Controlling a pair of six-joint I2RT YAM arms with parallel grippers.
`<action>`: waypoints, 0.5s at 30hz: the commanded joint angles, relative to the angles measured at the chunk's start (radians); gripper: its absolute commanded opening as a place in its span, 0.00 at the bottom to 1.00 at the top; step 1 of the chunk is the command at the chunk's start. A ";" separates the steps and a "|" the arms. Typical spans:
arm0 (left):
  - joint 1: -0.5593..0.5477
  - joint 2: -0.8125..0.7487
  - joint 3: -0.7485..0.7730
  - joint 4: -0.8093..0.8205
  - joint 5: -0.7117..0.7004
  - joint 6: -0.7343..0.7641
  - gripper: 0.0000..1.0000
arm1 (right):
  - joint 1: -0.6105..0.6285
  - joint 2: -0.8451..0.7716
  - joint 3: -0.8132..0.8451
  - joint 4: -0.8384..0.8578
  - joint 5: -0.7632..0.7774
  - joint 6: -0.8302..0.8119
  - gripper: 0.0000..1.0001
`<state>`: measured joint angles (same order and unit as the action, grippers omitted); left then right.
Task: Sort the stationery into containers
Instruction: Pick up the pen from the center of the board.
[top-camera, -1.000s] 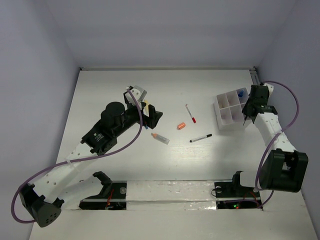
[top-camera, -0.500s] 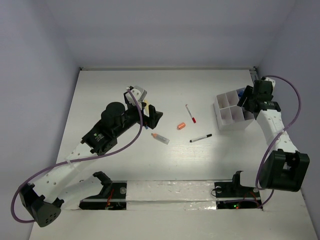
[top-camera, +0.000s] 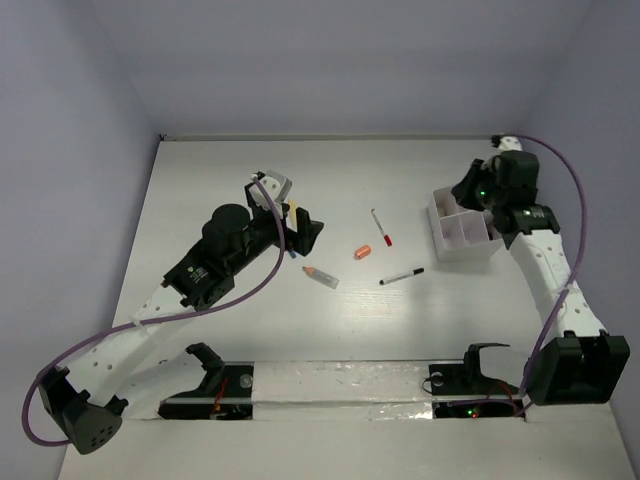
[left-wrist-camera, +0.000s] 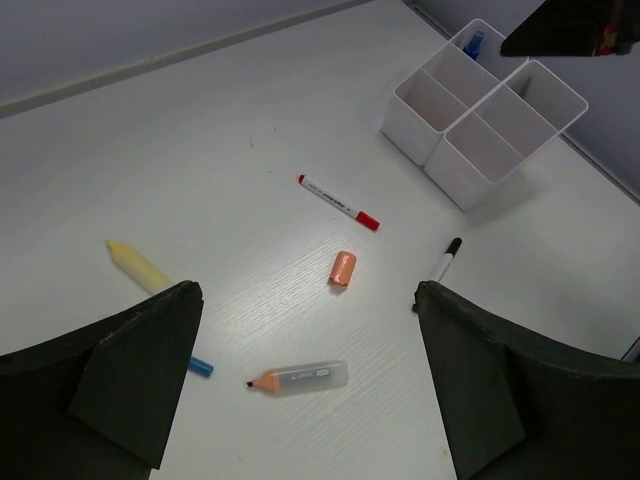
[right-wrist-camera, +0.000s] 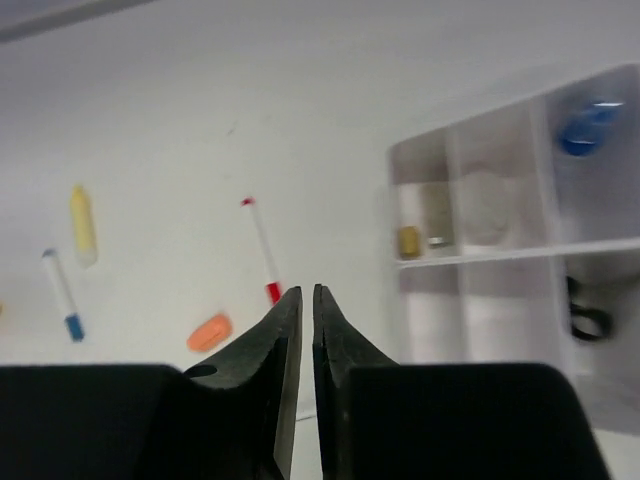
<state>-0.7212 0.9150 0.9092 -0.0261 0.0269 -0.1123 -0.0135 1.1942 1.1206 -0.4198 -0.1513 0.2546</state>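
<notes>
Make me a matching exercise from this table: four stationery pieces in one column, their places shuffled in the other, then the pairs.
Things
1. red-capped pen
2. black marker
3. orange cap
4. blue object

Places
A. inside a corner compartment of the organizer box
B. on the table, between the red-capped pen and the orange-tipped crayon
C. on the table, on the far side of the orange cap from the orange-tipped crayon
D. on the table, right of the orange cap, towards the organizer box

Pairs: 1-C, 2-D, 3-B, 4-A
</notes>
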 joint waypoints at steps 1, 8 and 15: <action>-0.006 -0.008 -0.004 0.035 -0.018 0.014 0.86 | 0.197 0.070 0.010 0.046 -0.044 -0.015 0.14; -0.006 -0.013 -0.007 0.031 -0.097 0.022 0.86 | 0.411 0.298 0.041 0.113 0.021 0.008 0.19; -0.006 -0.011 -0.007 0.028 -0.162 0.022 0.87 | 0.500 0.484 0.143 0.102 0.076 -0.024 0.31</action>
<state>-0.7242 0.9150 0.9092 -0.0269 -0.0853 -0.1013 0.4622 1.6623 1.1809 -0.3656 -0.1246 0.2531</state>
